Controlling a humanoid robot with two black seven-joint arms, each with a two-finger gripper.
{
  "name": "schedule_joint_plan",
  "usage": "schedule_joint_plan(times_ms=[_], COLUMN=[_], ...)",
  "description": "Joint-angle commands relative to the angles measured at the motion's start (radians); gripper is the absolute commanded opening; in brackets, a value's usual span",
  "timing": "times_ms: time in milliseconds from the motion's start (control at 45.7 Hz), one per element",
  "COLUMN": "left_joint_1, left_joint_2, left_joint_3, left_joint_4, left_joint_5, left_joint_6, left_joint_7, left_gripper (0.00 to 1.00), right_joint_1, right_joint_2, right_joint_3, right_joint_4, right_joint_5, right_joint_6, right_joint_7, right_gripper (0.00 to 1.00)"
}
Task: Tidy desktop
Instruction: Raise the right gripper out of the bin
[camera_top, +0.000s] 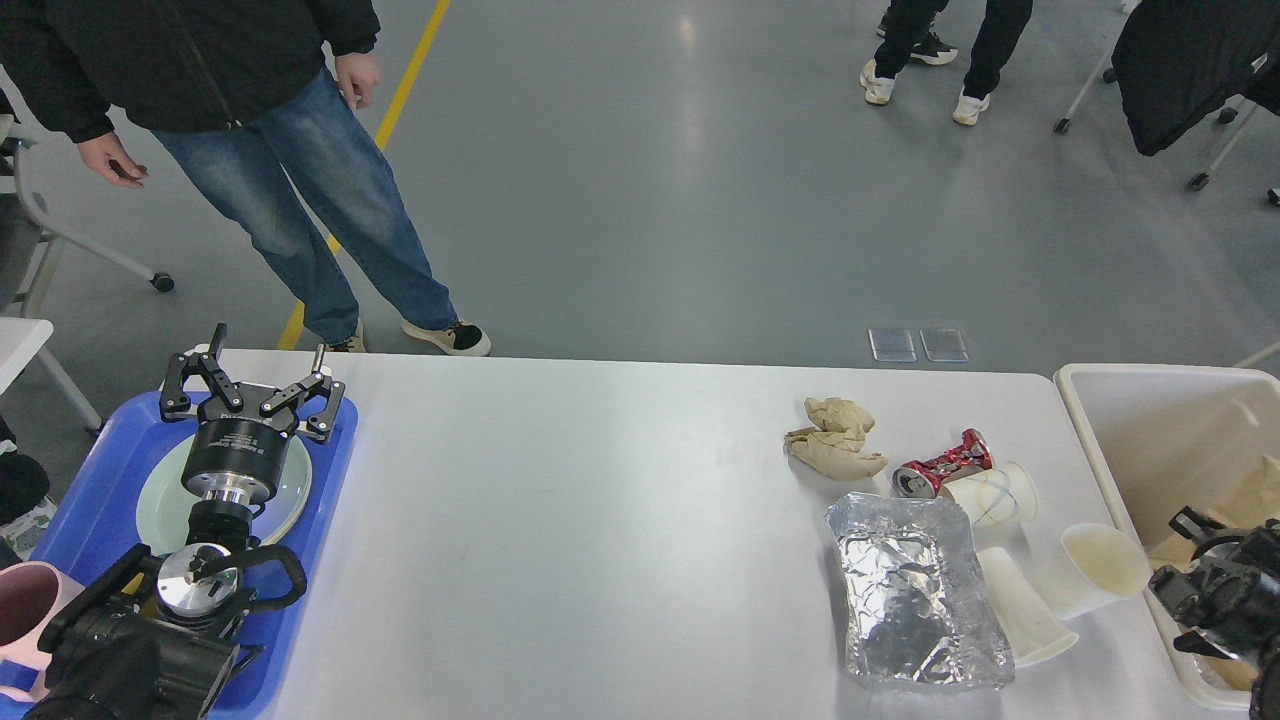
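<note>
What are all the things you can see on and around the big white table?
Desktop: one, white, middle.
Blue tray: one, left end.
Plate: one, pale green, in the tray.
Pink cup: one, tray's near left corner.
Crumpled paper: one wad, tan, right side.
Crushed can: one, red, beside the paper.
Foil container: one, silver, near right.
Paper cups: three, white, lying by the foil.
Bin: one, cream, right end.
Left gripper: open, above the plate.
Right gripper: dark, at the bin.
</note>
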Motion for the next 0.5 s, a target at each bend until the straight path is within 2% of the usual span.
schedule_joint_plan(times_ms=[0, 481], left_joint_1=[0.0, 0.0], left_joint_2=[0.0, 0.0], left_joint_3=[0.0, 0.0], left_joint_4=[0.0, 0.0], left_joint_5=[0.001, 0.001], left_joint_6=[0.0, 0.0], left_joint_7=[0.0, 0.0], left_gripper=[0.96, 0.96], right_joint_1=[-0.019, -0.028], right_joint_2=[0.013, 0.024], right_joint_3=[0.001, 0.002], right_joint_4=[0.0, 0.002], right_joint_5=[0.0, 0.002], right_joint_6=[-0.001, -0.002], right_joint_7=[0.0, 0.0], right_gripper=[0.0, 0.0])
